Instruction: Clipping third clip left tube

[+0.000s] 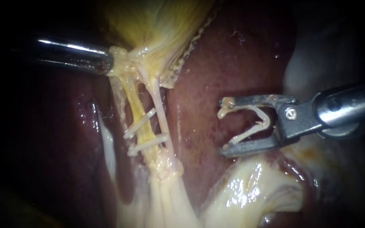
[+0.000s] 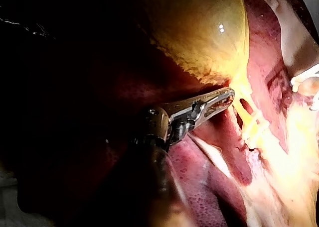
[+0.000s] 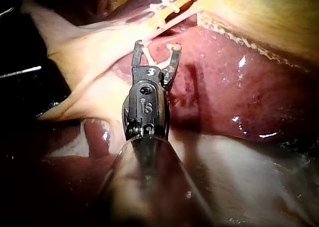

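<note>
Two tubes run down from the gallbladder [image 1: 157,21]: a yellow left tube [image 1: 137,110] and a thin pale right tube [image 1: 162,114]. Two white clips [image 1: 140,123] [image 1: 148,144] lie across the left tube. My right instrument [image 1: 224,126] hovers over the liver, to the right of both tubes and apart from them. Its jaws stand wide and carry an open white clip [image 1: 254,124], which also shows in the right wrist view [image 3: 157,45]. My left instrument [image 1: 111,62] grips the pale tissue at the gallbladder's neck, jaws together [image 2: 228,95].
Dark red liver [image 1: 233,63] lies behind and on both sides of the tubes. Glistening pale fatty tissue [image 1: 250,190] bulges just below my right instrument. The tubes merge into a whitish bundle [image 1: 167,198] lower down.
</note>
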You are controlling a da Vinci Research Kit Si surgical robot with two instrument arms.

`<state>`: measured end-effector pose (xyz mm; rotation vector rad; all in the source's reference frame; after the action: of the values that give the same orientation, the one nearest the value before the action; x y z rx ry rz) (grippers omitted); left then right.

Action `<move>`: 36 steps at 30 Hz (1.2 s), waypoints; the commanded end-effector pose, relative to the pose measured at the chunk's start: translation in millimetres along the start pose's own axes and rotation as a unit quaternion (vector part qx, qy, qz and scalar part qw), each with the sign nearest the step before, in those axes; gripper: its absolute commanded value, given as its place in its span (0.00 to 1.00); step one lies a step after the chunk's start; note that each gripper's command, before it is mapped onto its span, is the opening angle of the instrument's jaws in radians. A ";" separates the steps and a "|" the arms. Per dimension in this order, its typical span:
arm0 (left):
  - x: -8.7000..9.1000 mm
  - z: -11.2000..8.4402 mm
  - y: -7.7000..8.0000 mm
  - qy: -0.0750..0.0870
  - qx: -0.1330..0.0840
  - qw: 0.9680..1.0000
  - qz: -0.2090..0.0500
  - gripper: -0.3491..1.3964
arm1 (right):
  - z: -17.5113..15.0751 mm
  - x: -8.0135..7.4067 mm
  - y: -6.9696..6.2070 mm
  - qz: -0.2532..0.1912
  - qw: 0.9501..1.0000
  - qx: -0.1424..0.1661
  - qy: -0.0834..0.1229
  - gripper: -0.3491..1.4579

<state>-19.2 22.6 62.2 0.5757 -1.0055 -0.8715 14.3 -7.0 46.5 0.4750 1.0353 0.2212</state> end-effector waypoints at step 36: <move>0.4 1.1 -1.3 0.002 0.005 1.000 0.000 0.00 | 10.9 -1.0 5.4 0.195 0.977 0.063 0.059 0.46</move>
<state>-20.5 21.5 61.9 0.5846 -1.0066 -0.8654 23.6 -5.7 54.7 0.7899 1.0687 0.5386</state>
